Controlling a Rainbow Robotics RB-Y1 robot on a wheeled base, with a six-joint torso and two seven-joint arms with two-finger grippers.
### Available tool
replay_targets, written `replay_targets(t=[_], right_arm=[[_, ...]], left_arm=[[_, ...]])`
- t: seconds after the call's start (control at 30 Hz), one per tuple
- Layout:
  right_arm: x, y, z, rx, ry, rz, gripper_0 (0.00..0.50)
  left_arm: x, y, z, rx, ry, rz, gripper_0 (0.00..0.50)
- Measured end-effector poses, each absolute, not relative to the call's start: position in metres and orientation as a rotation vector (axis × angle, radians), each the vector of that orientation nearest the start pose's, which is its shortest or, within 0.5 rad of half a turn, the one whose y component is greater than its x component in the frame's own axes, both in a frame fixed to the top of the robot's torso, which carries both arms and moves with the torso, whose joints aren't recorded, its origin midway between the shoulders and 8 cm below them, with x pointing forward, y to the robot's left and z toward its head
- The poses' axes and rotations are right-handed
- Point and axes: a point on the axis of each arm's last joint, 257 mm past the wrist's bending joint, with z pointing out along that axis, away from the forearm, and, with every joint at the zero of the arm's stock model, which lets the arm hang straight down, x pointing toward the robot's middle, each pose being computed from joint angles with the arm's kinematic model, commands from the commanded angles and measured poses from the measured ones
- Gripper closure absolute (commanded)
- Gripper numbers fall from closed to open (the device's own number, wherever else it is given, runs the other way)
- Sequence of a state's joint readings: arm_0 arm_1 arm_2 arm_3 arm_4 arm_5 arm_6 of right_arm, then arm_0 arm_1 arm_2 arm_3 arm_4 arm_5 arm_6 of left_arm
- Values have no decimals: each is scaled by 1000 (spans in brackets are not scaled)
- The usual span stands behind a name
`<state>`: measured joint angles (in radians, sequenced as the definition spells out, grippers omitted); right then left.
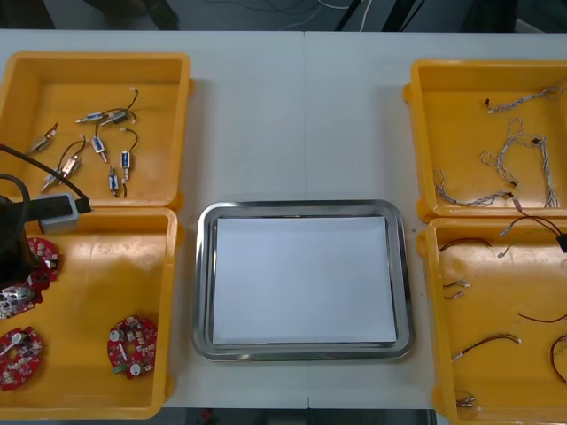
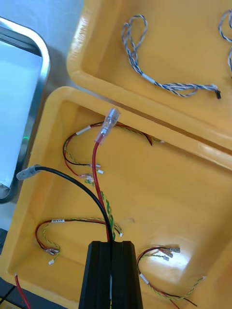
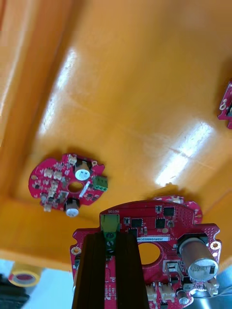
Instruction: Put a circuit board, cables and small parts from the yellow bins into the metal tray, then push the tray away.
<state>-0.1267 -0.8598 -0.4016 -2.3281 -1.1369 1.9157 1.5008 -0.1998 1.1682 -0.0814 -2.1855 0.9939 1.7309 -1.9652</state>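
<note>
Circuit board [image 3: 162,226] marked "MOTOR" — clamped in left hand [image 3: 110,240]; right hand [image 2: 112,246] pinches black and red cables [image 2: 94,161].

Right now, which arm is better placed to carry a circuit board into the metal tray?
Left. The left end effector is shut on a red circuit board over the near left bin, beside the tray; the right end effector holds cables.

Light table [image 1: 301,115] stretching wide, seam [image 1: 304,88] running inward from its far edge, yellow tape roll [image 3: 22,278] lying flat on it
</note>
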Motion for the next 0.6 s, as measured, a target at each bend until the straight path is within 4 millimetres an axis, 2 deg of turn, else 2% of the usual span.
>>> replay_targets(t=[0.23,0.4,0.6], right_arm=[[345,-295,-129,-723,2552,22,500],[344,-274,-129,-829,2519,7,500],[338,-260,-134,-910,2501,-1,500]], left_arm=[[343,354,-185,1088,2679,337,500],[341,331,-180,1106,2656,297,500],[349,295,-169,1147,2566,237,500]])
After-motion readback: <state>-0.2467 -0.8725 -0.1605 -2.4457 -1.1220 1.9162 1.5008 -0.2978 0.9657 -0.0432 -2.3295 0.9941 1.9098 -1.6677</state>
